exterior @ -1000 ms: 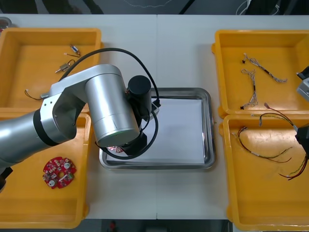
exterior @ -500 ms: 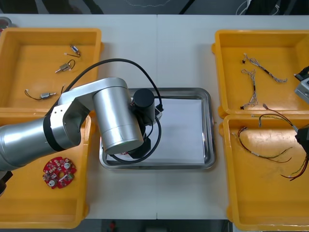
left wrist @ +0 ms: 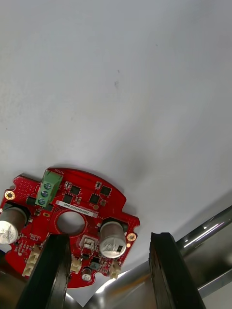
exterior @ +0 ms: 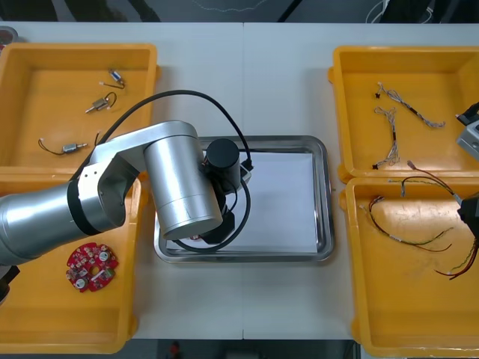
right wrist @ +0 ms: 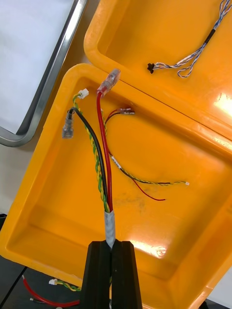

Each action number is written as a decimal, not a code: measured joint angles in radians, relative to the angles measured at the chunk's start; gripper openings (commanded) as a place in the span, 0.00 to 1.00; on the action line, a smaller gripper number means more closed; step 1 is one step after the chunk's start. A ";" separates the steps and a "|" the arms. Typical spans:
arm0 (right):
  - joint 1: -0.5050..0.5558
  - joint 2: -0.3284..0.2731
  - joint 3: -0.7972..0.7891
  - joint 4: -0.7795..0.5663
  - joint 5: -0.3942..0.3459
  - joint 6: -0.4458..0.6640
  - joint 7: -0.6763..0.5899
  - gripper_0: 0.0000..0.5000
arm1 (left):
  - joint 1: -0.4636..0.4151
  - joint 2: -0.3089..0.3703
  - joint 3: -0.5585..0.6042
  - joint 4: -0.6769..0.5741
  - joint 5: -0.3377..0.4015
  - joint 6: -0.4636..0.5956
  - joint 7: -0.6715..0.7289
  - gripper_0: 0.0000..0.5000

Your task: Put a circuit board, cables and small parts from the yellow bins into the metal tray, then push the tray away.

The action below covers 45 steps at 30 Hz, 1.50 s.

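Note:
My left arm (exterior: 179, 187) reaches over the left part of the metal tray (exterior: 323, 196), hiding its own gripper. In the left wrist view the left gripper (left wrist: 108, 239) stands open. A round red circuit board (left wrist: 72, 212) lies flat on the tray's white floor just beyond the fingers, its near edge between them. At the table's right edge my right gripper (right wrist: 111, 251) is shut on the taped end of a cable bundle (right wrist: 101, 159) of red, black and yellow-green wires. The bundle hangs over the near right yellow bin (right wrist: 43, 203).
A second red circuit board (exterior: 91, 266) lies in the near left bin. Small metal parts (exterior: 101, 103) lie in the far left bin. Twisted blue and white cables (exterior: 389, 120) lie in the far right bin. Loose red and yellow cables (exterior: 408, 233) lie in the near right bin.
My left arm has shifted right and settled lower over the tray. Its fingers have come apart and let go of the circuit board. The right gripper has not moved.

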 measured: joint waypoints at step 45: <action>-0.437 0.176 0.618 0.002 0.217 -0.031 0.132 0.00 | 0.003 0.194 0.740 0.166 0.166 0.284 -0.426 1.00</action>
